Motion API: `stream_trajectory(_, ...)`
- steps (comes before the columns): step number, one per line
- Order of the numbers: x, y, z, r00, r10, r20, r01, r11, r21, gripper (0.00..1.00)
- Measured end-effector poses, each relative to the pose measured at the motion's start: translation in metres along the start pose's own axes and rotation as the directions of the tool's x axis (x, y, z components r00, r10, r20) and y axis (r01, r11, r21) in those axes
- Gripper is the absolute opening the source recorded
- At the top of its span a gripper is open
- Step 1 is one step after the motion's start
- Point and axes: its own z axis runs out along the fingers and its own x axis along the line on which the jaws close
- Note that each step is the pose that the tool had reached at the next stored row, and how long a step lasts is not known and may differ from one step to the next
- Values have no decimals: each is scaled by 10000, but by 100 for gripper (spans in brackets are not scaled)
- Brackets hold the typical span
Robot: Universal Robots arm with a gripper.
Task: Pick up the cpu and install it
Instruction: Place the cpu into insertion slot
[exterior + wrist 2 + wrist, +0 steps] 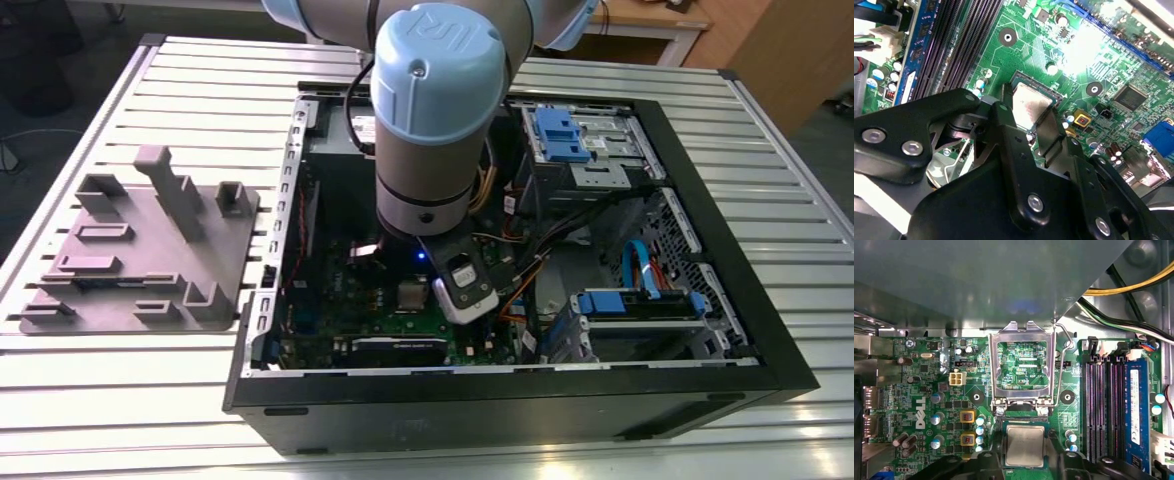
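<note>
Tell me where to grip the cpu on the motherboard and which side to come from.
Grip the cpu by two opposite thin edges, coming straight down from above. It lies flat over the motherboard, smooth metal top up, so only the rim offers purchase. Probably best the two edges that do not face the open socket frame, whose hinge sits close against one side.

Matt metal tops the cpu (1025, 444); the socket frame (1021, 331) is shiny metal.
</note>
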Motion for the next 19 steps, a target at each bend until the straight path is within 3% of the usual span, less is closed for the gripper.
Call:
stream_trajectory(1, 0, 0, 0, 10000, 0, 0, 0, 10000, 0, 44)
stream_trajectory(19, -3, 1, -21, 10000, 0, 1, 0, 10000, -1, 43)
